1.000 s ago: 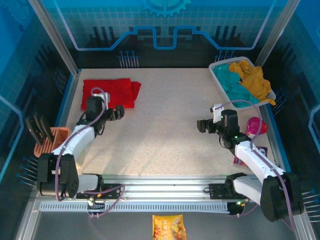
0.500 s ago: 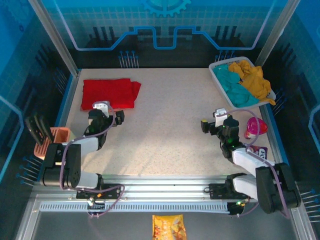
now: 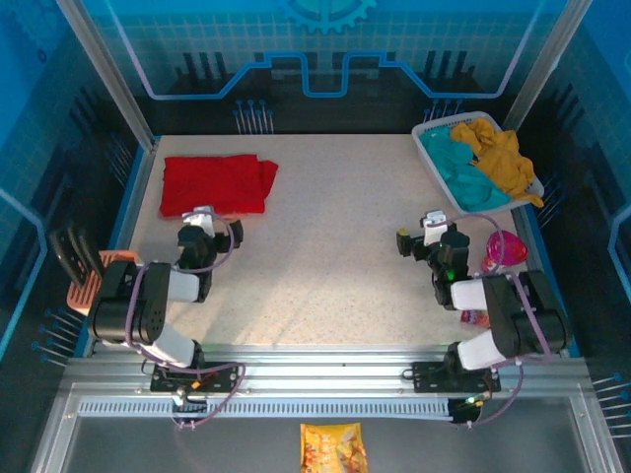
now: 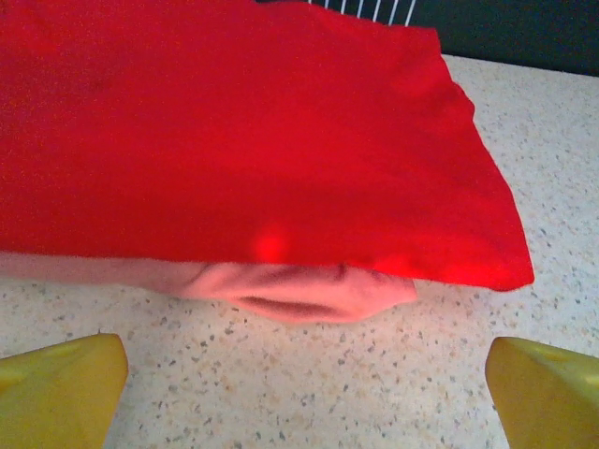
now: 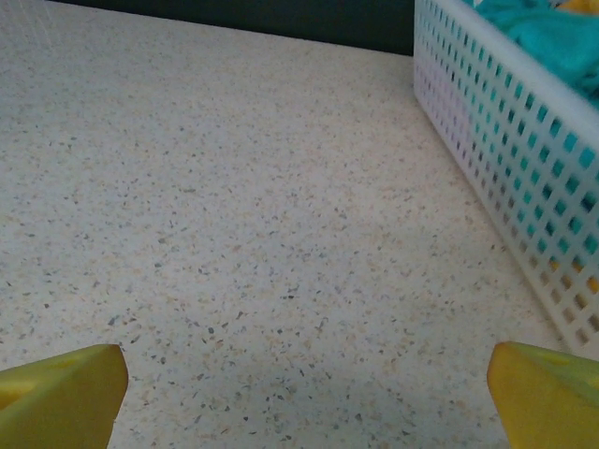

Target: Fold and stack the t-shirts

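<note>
A folded red t-shirt (image 3: 215,183) lies at the table's far left, also seen close up in the left wrist view (image 4: 234,131). Under its near edge a dusty-pink t-shirt (image 4: 299,290) peeks out. My left gripper (image 3: 210,233) sits just in front of the stack, open, its yellow fingertips (image 4: 61,388) wide apart over bare table and touching no cloth. My right gripper (image 3: 422,241) is on the right side, open over bare table, its yellow fingertips (image 5: 56,393) spread with nothing between them.
A white basket (image 3: 439,168) with teal and mustard cloth stands at the far right; its wall (image 5: 505,159) is close to my right gripper. A pink cup (image 3: 503,248) sits right of it. An orange rack (image 3: 99,271) stands at the left edge.
Both arms have lowered their grippers a little and turned them. The left gripper stayed close to the red shirt's near edge. The shirts have not moved.
</note>
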